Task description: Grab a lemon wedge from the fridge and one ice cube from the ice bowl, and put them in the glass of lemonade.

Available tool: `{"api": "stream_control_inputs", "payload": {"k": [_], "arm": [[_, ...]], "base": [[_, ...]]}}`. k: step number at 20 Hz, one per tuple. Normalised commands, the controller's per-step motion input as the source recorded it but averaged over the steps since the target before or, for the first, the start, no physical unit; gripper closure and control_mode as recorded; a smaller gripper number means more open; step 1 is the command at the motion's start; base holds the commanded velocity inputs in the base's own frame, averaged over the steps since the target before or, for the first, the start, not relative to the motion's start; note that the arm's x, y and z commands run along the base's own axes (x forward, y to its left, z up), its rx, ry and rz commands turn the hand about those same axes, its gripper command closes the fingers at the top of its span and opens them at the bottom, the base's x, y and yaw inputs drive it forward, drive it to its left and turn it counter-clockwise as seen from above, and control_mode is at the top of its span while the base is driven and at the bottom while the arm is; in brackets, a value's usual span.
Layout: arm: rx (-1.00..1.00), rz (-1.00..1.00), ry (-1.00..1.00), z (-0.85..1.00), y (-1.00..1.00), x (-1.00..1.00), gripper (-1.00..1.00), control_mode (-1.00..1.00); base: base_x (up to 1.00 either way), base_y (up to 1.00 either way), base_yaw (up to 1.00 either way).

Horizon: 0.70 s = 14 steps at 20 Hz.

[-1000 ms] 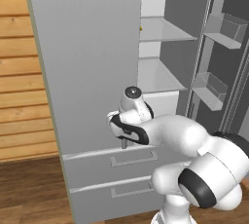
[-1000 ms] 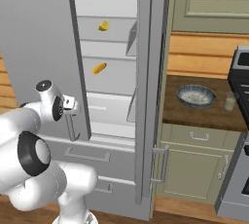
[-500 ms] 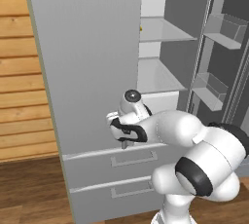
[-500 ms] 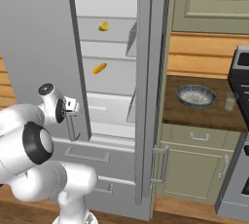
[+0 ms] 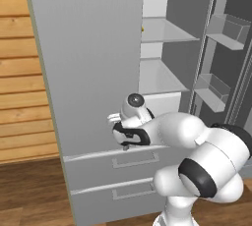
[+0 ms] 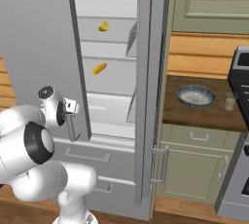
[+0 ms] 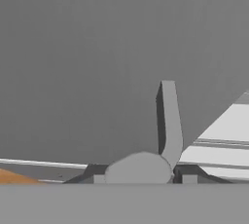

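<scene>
Jaws (image 5: pixel 126 145) at the lower edge of the fridge (image 5: pixel 93 72) left door, closed on the door's vertical bar handle (image 6: pixel 71 128); hand view shows the bar handle rising at 12 o'clock from between the two finger tips, grey door face behind it. Arm (image 5: pixel 197 151) reaches in from 4 o'clock in the left base view.

Fridge: left door shut or nearly so, right door open, two lower drawers (image 5: pixel 118 171) shut below the gripper. White inner shelves exposed.

Right base view: lemon wedge (image 6: pixel 103 26) on upper shelf, at 12 o'clock from gripper, well apart. A 2nd yellow-orange item (image 6: pixel 99 68) on the shelf below; kind can't be told.

Farther, 3 o'clock of fridge: worktop (image 6: pixel 204 113) w/ ice bowl (image 6: pixel 196 96), glass of lemonade (image 6: pixel 230 102) just beside it at its 3 o'clock, not touching. Stove (image 6: pixel 240 77) edge past the glass.
</scene>
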Motion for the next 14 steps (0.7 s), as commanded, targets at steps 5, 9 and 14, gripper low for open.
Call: {"api": "stream_control_inputs", "payload": {"k": [5, 9, 14], "arm": [[0.00, 0.00, 0.00, -0.19, 0.35, 0.13, 1.00, -1.00], [0.00, 0.02, 0.00, 0.00, 0.88, -0.16, 1.00, -1.00], [0.00, 0.06, 0.00, 0.00, 1.00, -0.69, 1.00, -1.00]], "base": [[0.00, 0.00, 0.00], [0.00, 0.00, 0.00], [0.00, 0.00, 0.00]]}}
